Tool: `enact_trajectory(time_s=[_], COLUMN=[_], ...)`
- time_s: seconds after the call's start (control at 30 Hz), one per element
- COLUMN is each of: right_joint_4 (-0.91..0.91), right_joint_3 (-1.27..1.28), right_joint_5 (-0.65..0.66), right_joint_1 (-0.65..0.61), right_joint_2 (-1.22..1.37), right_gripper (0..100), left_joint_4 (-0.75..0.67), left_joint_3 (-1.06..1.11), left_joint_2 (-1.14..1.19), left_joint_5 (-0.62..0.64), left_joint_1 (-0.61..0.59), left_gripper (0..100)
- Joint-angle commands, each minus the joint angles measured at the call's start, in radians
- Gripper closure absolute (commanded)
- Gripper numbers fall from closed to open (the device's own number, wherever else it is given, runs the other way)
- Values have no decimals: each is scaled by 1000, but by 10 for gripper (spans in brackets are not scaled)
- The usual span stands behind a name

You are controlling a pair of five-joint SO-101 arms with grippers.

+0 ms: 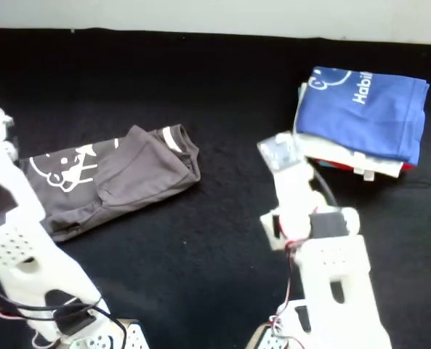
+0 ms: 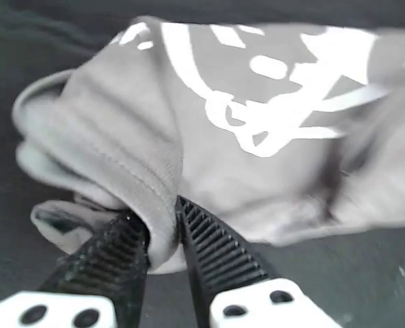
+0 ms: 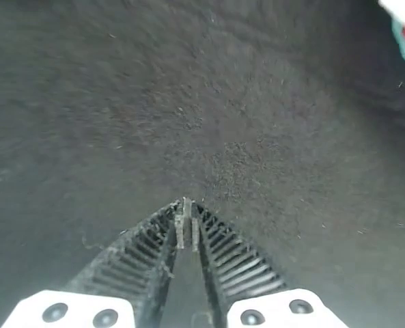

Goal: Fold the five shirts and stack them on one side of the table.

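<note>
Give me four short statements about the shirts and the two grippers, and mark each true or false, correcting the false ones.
1. The left gripper is shut on a fold of the grey shirt. True.
2. The right gripper holds a shirt. False: it is shut on nothing, above the black table.
3. A blue shirt lies on top of the stack. True.
4. The grey shirt lies on the stack. False: it lies on the table, apart from the stack.

lower shirts (image 1: 349, 158) lie mostly hidden under the blue shirt (image 1: 360, 109).
</note>
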Motion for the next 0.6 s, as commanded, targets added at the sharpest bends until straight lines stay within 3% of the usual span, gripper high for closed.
enact_trajectory(time_s=[0.0,0.13,0.37,0.57], right_joint_4=[-205,-321,-410,-406], right_joint_3=[246,427,598,661], right_joint_5=[-2,-2,-2,-3], right_joint_1=[41,93,193,205], right_joint_2=[-85,-140,-242,-371], right_gripper=[991,991,991,991], left_joint_4=[12,5,-18,-150], left_joint_3=[147,237,237,237], left_joint_2=[-245,-380,-394,-318], left_joint_5=[2,55,163,218], left_joint_1=[163,331,642,800], left_gripper=[992,992,992,992])
